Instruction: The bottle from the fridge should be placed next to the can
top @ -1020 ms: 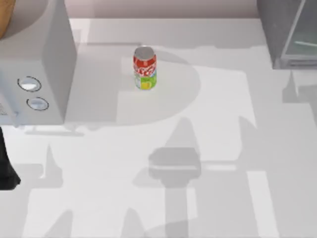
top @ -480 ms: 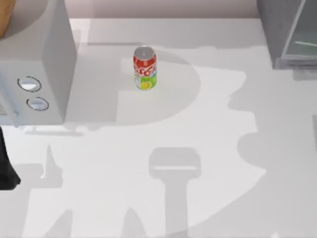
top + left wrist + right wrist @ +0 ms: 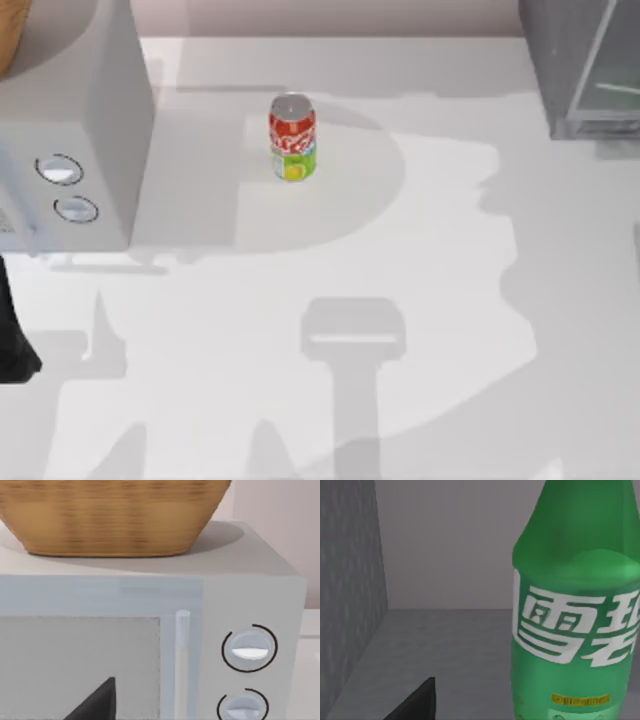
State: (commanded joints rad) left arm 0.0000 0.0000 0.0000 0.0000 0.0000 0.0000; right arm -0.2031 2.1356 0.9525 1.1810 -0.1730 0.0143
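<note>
Here the short red and green drinks can stands upright on the white bench, between the grey box with two round dials and the big grey fridge. The right wrist view shows the slim green plastic bottle standing inside grey walls. The left wrist view shows a woven basket sitting on the box. I cannot tell how either pincer is set.

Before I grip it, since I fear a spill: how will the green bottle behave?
The bottle looks tall and slim, so it may tip if nudged high. Its smooth, rounded plastic seems slippery and might flex when squeezed. Laid down, it would probably roll.
</note>
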